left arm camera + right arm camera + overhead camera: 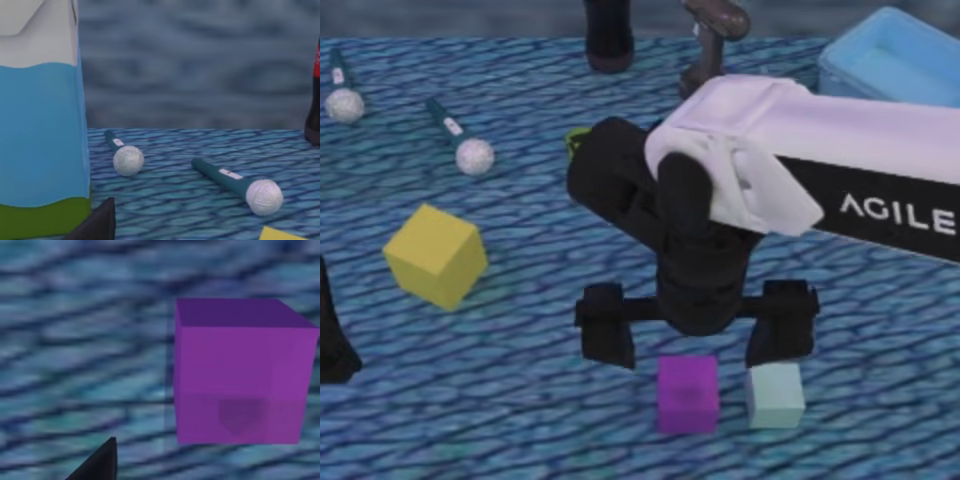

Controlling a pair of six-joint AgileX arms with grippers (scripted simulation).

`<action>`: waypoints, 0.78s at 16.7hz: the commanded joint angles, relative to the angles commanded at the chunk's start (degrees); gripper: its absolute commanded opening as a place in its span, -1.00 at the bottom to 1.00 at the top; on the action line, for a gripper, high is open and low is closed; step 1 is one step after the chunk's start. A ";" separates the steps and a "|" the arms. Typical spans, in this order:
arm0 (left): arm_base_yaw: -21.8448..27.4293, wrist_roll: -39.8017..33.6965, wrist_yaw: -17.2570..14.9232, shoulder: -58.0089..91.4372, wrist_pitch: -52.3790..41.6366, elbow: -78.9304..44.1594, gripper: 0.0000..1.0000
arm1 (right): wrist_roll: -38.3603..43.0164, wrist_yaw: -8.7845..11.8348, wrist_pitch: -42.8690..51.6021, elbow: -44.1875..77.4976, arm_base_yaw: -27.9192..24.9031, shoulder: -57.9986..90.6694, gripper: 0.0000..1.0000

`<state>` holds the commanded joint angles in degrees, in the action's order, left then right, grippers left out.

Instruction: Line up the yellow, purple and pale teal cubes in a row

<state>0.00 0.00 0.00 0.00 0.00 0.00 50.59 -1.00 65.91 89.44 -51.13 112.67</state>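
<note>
Our right gripper [695, 340] hangs spread just behind the purple cube [688, 393], teal cube [776, 396] beside it, yellow cube [434, 254] well left.

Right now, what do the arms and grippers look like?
The right arm has a white shell over a black section lettered AGILE in white, then bulky black joints. The right gripper is matte black with a crossbar and two blocky fingers. The left arm shows only a black sliver.
</note>
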 joint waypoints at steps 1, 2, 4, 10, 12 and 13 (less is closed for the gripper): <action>0.00 0.00 0.00 0.00 0.00 0.00 1.00 | 0.00 0.00 0.06 0.05 0.00 -0.04 1.00; 0.00 0.00 0.00 0.00 0.00 0.00 1.00 | 0.00 0.00 0.06 0.05 0.00 -0.04 1.00; 0.00 0.00 0.00 0.00 0.00 0.00 1.00 | 0.00 0.00 -0.09 -0.09 0.26 0.18 1.00; 1.42 2.00 -0.23 11.07 -7.67 -10.82 1.00 | -6.29 -3.71 -6.65 -9.55 6.11 -12.26 1.00; 2.15 3.26 -0.20 18.90 -12.58 -17.85 1.00 | -10.37 -5.43 -10.82 -15.73 9.59 -21.05 1.00; 2.53 3.96 -0.18 23.56 -15.37 -21.71 1.00 | -12.66 -6.21 -13.16 -19.33 11.55 -26.18 1.00</action>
<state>2.53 3.96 -0.18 23.56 -15.37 -21.71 37.93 -7.21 52.75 70.12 -39.58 86.49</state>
